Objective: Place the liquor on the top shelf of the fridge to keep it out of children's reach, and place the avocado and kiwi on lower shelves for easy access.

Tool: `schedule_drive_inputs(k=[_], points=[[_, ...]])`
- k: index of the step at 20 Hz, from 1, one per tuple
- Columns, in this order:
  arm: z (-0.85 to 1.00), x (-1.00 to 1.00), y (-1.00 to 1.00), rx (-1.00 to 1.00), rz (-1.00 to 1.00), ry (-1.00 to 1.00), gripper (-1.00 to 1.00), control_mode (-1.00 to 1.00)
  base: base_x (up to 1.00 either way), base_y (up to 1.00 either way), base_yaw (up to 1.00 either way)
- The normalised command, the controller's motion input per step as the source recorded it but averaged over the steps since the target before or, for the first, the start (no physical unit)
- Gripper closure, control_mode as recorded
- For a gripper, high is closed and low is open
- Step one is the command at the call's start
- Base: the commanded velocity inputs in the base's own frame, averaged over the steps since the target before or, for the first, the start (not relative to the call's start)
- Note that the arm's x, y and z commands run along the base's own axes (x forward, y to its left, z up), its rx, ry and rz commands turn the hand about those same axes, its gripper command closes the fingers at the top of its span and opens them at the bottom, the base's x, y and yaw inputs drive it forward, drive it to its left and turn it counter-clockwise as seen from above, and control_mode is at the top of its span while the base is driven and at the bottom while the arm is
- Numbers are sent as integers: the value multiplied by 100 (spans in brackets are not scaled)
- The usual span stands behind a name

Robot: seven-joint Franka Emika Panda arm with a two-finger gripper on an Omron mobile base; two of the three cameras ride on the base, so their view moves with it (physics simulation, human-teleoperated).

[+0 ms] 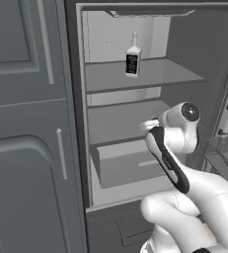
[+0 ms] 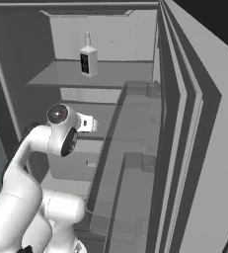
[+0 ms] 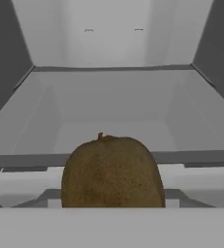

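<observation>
Brown, fuzzy kiwi [image 3: 112, 172] fills the lower centre of my hand view, carried in the end effector, jaws half closed around it. Beyond it lies a lower shelf [image 1: 123, 121] of the fridge [image 1: 184, 39]; I'd push deeper before letting go. Liquor [image 1: 133, 57] stands on the top shelf [image 1: 155, 74], upper centre.

no legible text anywhere. the liquor [image 1: 133, 58] bottle on the fridge's top shelf [image 1: 150, 74] carries a large black label w/ faint pale marks, too small & blurred to read; no brand, numbers or signs can be made out.
</observation>
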Motion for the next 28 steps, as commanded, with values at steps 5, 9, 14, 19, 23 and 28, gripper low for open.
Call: schedule_drive_inputs(k=[5, 9, 14, 19, 23, 28], points=[[-3, 55, 17, 0, -2, 12, 100, -100, 0, 0, 0], [-14, 69, 21, -1, 0, 14, 100, -100, 0, 0, 0], [-46, 69, 4, 0, 0, 3, 100, -100, 0, 0, 0], [-66, 60, 0, 1, 0, 0, 100, -100, 0, 0, 0], [-63, 58, 0, 1, 0, 0, 100, -100, 0, 0, 0], [-36, 60, 0, 0, 0, 1, 100, -100, 0, 0, 0]])
